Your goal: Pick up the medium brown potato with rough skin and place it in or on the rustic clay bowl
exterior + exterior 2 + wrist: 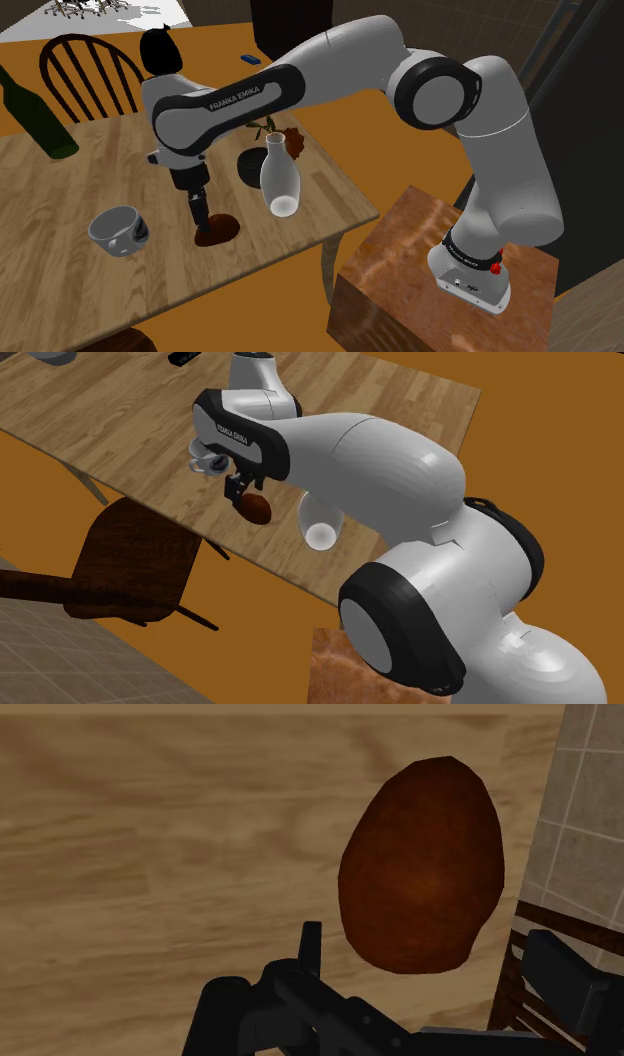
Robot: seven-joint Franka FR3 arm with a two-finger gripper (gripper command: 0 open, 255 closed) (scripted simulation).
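Hovering right over the potato [420, 869], jaws wide apart and empty, its long axis square to their squeeze.

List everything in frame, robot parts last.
table: 1, light wood, carries the small items
potato: 1, brown, on table below gripper
grey mug: 1, grey-white, on table, shoulder view's left of potato
dark bowl: 1, dark, on table behind vase
vase: 1, white, shoulder view's right of potato
bottle: 1, dark green, table's left end in shoulder view
spindle chair: 1, dark, beyond table
brown chair: 1, brown, at table edge near potato
blue item: 1, blue, on floor beyond table
stand: 1, brown box, under arm
arm: 1, white, dark joints
gripper: 1, black, open, above potato
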